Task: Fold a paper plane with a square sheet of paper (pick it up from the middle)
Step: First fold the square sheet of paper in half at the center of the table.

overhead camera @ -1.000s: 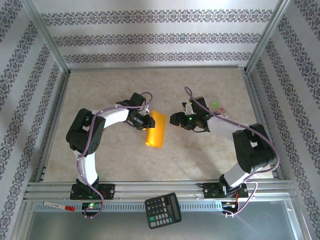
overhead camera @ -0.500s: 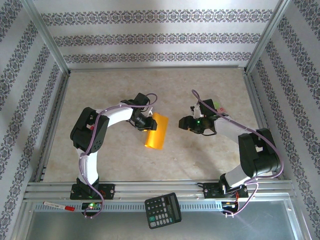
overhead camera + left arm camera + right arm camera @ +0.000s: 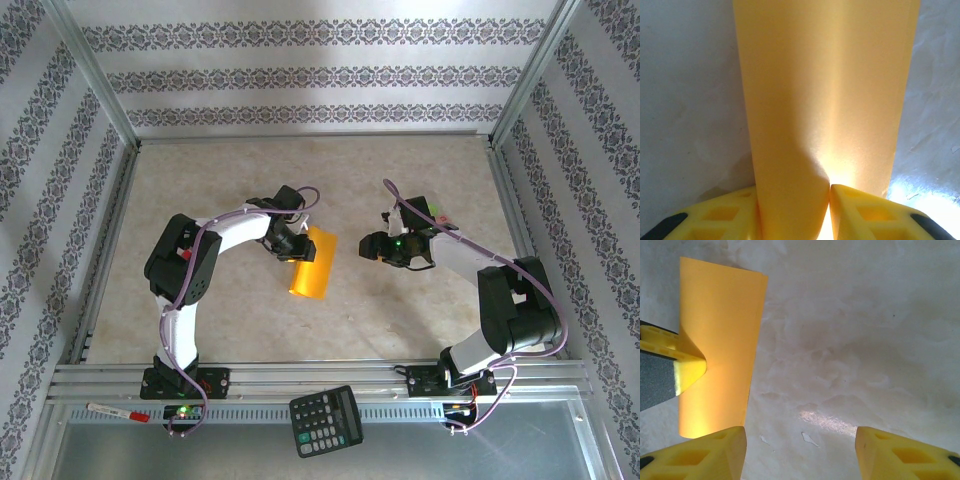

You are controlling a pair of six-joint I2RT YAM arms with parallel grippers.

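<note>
Left tool [image 3: 794, 212] stands part open at the square sheet of paper [image 3: 825, 90], folded double, mid-counter [image 3: 400, 320]; sheet runs out toward 12 o'clock. Right tool [image 3: 800, 442] gapes empty, sheet at its 10 o'clock, apart.

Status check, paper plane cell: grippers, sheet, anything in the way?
Left gripper part open at the thin orange-yellow paper sheet, bent over lengthwise, no dart yet. Right gripper open, empty, facing it. Black calculator at the near rail, out of the way.
</note>
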